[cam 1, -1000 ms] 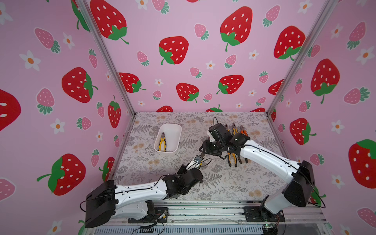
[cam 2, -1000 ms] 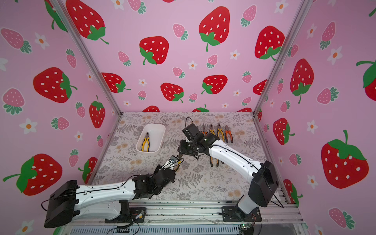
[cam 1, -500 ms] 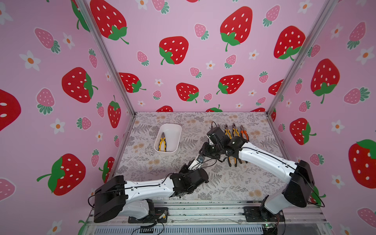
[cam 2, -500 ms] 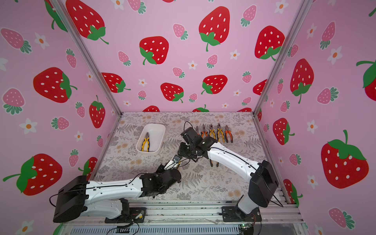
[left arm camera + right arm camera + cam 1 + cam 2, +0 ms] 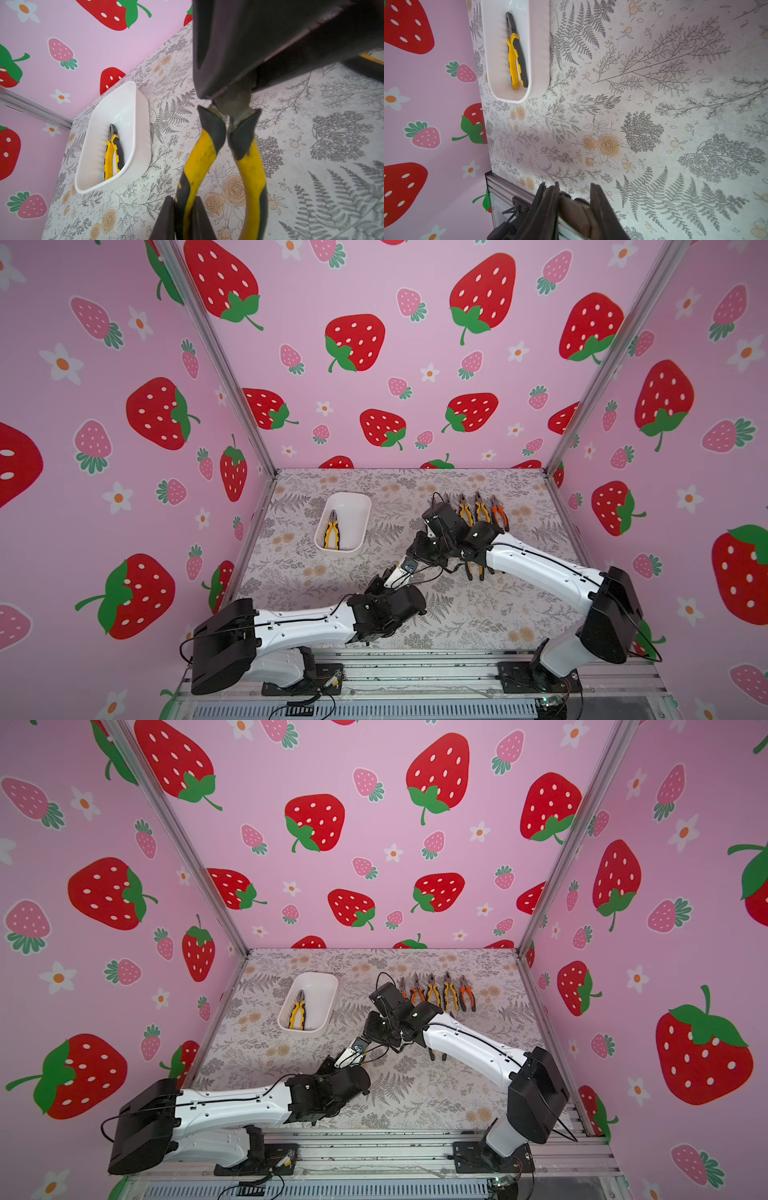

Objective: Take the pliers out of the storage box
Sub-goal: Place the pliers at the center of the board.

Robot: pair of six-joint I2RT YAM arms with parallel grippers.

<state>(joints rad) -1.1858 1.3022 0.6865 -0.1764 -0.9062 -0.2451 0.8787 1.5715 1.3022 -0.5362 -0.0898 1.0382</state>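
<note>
While aloft — pliers [image 5: 199,158], left end effector [image 5: 184,200]

the storage box [image 5: 353,514] is white. the pliers in the box [image 5: 331,531] have yellow-and-black handles and a dark metal nose. the held pliers [image 5: 203,158] show yellow handles with black grips and a grey head. the row of pliers [image 5: 448,994] mixes orange-and-black and yellow-and-black handles. the worktop [image 5: 478,614] is off-white, printed with grey ferns and tan roses. the walls [image 5: 374,281] are pink with red and pink strawberries, green leaves, white flowers. the arms [image 5: 303,622] are white and black
</note>
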